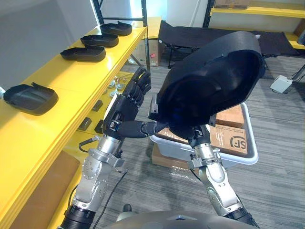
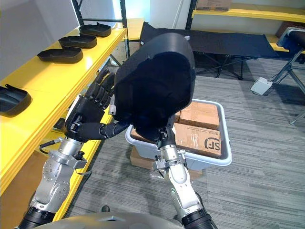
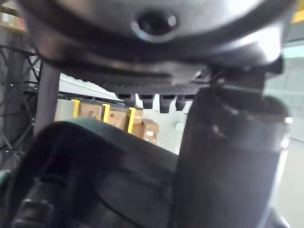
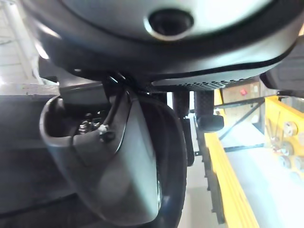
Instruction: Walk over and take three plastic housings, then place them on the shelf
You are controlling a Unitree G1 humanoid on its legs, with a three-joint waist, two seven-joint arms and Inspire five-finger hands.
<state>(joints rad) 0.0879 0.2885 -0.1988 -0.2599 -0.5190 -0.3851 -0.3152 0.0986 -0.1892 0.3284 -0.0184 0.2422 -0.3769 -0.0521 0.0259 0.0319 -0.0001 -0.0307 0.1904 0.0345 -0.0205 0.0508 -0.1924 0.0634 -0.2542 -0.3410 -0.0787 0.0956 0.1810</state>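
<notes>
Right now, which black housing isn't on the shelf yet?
The raised housing, up in the air beside the left hand. The other four housings lie along the yellow shelf.

Left arm point(image 1: 95, 174) and right arm point(image 1: 217, 179): silver-grey metal, rounded joint casings, ribbed collars at the wrists, small dark screws in the brackets. Left hand point(image 1: 125, 109): black, blocky palm, segmented fingers, a pale plate along its outer edge. Black cuff above right wrist.
</notes>
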